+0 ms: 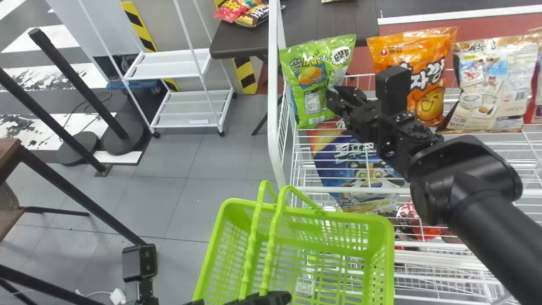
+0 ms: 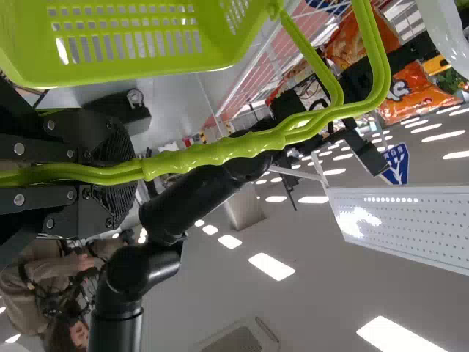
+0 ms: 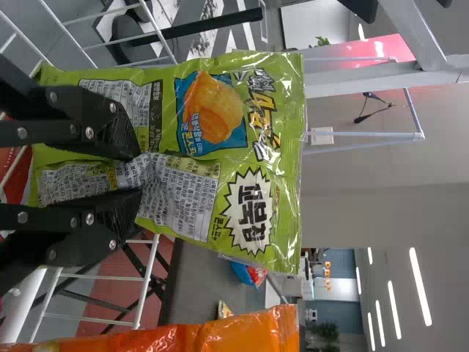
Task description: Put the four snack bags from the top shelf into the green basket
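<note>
In the head view, my right gripper is at the green snack bag, left on the top shelf. The right wrist view has the right gripper shut on a creased fold of the green bag. To its right stand the orange bag, a beige bag and a reddish bag, cut by the edge. The green basket hangs below, in front of the rack, holding none of these. My left gripper, also in the left wrist view, is shut on its two handles.
A white wire rack holds the shelves, with a blue cereal-type bag lower down. Behind stands a dark table with more bags. White shelving and black posts are at the left.
</note>
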`<state>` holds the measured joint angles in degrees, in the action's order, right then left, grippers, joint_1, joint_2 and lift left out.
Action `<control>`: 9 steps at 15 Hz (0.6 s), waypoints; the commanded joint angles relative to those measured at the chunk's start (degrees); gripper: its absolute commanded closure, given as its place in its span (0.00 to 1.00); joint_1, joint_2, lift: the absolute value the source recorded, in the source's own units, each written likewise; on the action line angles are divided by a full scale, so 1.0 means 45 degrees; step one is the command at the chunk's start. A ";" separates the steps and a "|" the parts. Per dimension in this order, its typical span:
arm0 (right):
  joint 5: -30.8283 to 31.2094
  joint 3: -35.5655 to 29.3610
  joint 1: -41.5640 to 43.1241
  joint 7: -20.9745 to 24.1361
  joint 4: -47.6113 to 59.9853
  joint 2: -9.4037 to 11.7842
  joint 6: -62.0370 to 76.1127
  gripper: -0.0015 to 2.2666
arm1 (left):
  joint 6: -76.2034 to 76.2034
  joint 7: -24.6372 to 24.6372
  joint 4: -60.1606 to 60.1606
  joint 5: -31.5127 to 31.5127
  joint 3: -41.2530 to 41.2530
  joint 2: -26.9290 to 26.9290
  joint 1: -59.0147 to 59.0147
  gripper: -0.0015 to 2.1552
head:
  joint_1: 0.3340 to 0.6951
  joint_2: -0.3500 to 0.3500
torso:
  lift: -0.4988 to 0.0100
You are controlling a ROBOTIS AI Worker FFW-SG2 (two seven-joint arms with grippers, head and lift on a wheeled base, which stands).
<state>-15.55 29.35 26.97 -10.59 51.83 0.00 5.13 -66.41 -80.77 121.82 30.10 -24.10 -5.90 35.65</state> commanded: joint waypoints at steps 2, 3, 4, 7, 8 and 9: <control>0.0799 -0.0155 -0.1227 0.0224 0.1881 -0.0011 -0.0427 0.99 | 0.0000 0.0000 -0.0021 0.0050 -0.0035 -0.0036 0.0006 1.00 | 1.00 0.85 | 0.98; 0.1150 -0.0253 -0.1774 0.0302 0.2818 -0.0011 -0.0779 0.99 | 0.0000 0.0000 -0.0041 0.0069 -0.0074 -0.0056 -0.0013 1.00 | 1.00 0.86 | 0.98; 0.1463 -0.0370 -0.2165 0.0458 0.3482 -0.0011 -0.1013 0.99 | 0.0000 0.0000 -0.0041 0.0089 -0.0113 -0.0056 -0.0013 1.00 | 1.00 0.87 | 0.98; 0.2439 -0.1288 -0.3591 0.0517 0.5807 -0.0011 -0.1795 0.99 | 0.0000 0.0020 -0.0177 0.0147 -0.0152 -0.0114 -0.0111 1.00 | 1.00 0.90 | 0.98; 0.2811 -0.1639 -0.4196 0.0517 0.6822 -0.0011 -0.2224 0.99 | 0.0000 0.0020 -0.0197 0.0147 -0.0152 -0.0114 -0.0150 1.00 | 1.00 0.90 | 0.98; 0.3006 -0.1893 -0.4704 0.0517 0.7584 -0.0011 -0.2459 0.99 | 0.0000 0.0020 -0.0236 0.0167 -0.0172 -0.0134 -0.0189 1.00 | 1.00 0.89 | 0.98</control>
<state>-3.62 22.63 9.02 -8.26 80.97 0.00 -4.20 -66.41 -80.68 120.94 30.78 -24.77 -6.42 35.04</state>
